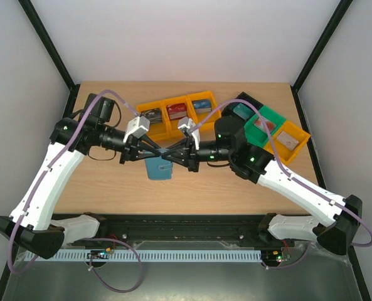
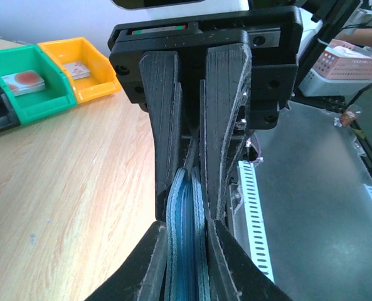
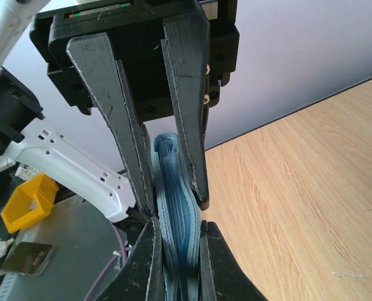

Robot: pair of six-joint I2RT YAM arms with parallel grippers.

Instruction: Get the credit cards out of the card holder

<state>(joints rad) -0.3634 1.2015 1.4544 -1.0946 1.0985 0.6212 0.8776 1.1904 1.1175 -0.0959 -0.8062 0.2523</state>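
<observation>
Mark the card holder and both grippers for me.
card holder (image 1: 159,170), top view, middle of its teal cover.
left gripper (image 2: 189,212), left wrist view, midway between its fingertips.
right gripper (image 3: 173,204), right wrist view, midway between its fingertips.

Robotics lab cell. Pale wooden tabletop (image 1: 110,182) boxed in by white wall panels (image 1: 186,37) on black frame struts (image 1: 49,47). Two white-and-black robot arms (image 1: 54,172) bolted at 6 o'clock; orange plastic bins (image 1: 180,99) at 12 o'clock.

No legible text — none anywhere
</observation>
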